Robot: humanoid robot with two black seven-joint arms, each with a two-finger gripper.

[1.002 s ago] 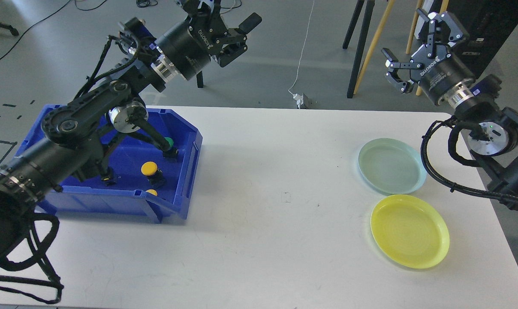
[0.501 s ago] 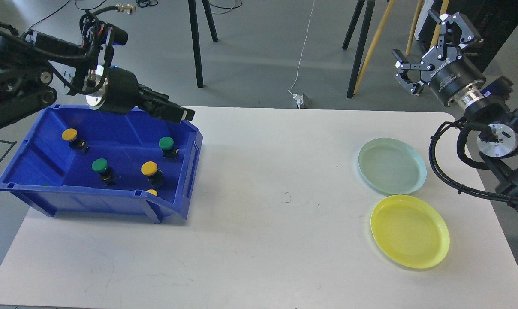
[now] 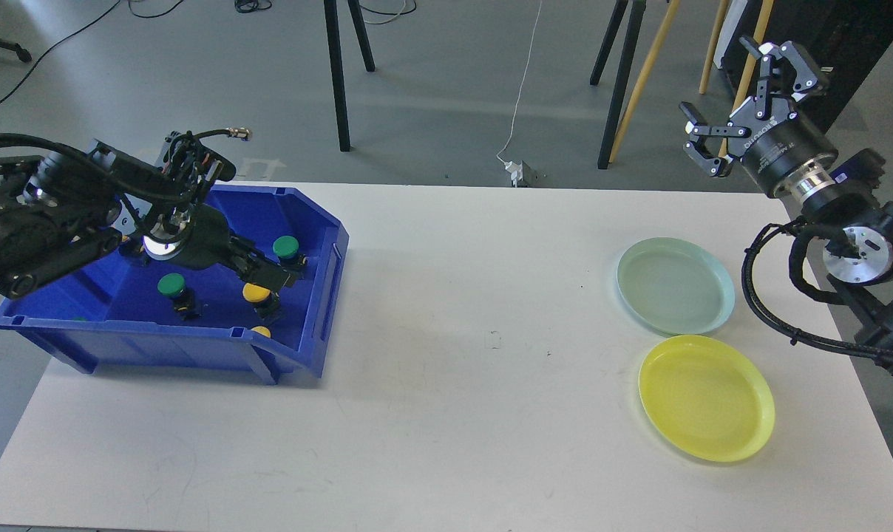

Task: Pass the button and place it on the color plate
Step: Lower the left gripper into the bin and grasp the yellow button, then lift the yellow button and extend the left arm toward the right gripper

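While right gripper point(image 3: 748, 92) gapes, wrist label reads "ROBOTIQ".

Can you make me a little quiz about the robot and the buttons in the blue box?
1. True or false: the round yellow plastic plate already has a button on it.
2. Which gripper is down inside the blue plastic bin? A) left gripper B) right gripper C) both
3. Fill in: the left gripper is right at a button with a ____ cap.

Key:
1. False. It is bare, and so is the round pale green plastic plate.
2. A. The right gripper is open, up beyond the table's far right corner.
3. Yellow: the yellow-capped button. Whether it is gripped cannot be told.
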